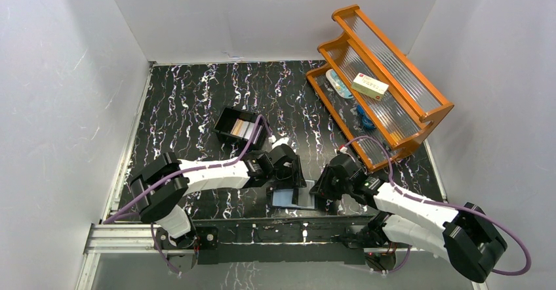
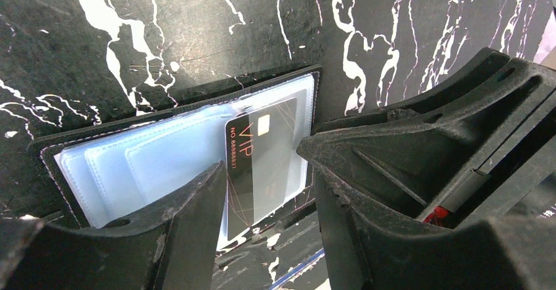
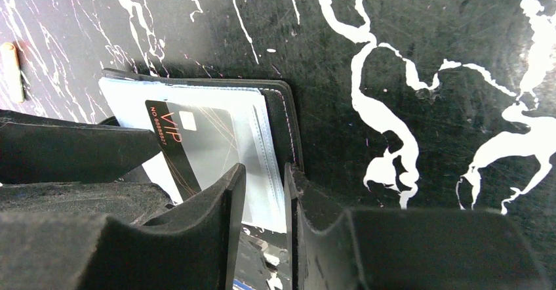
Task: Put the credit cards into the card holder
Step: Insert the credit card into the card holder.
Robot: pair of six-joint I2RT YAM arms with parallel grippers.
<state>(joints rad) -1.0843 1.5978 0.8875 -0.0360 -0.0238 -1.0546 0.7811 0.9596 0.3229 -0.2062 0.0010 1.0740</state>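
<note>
The card holder lies open near the table's front edge, its clear blue-lined slots facing up. A black "VIP" credit card sits partly inside the right-hand slot, and its black left strip sticks out toward the holder's middle. My left gripper hangs over it, open, with one finger on each side of the card. My right gripper is open by a narrow gap, its tips at the holder's black right border. More credit cards stand in a black box.
The rigid black box sits behind the left arm. An orange slatted shelf stands at the back right and holds a cream carton and small items. A metal rail runs along the near edge, just in front of the holder.
</note>
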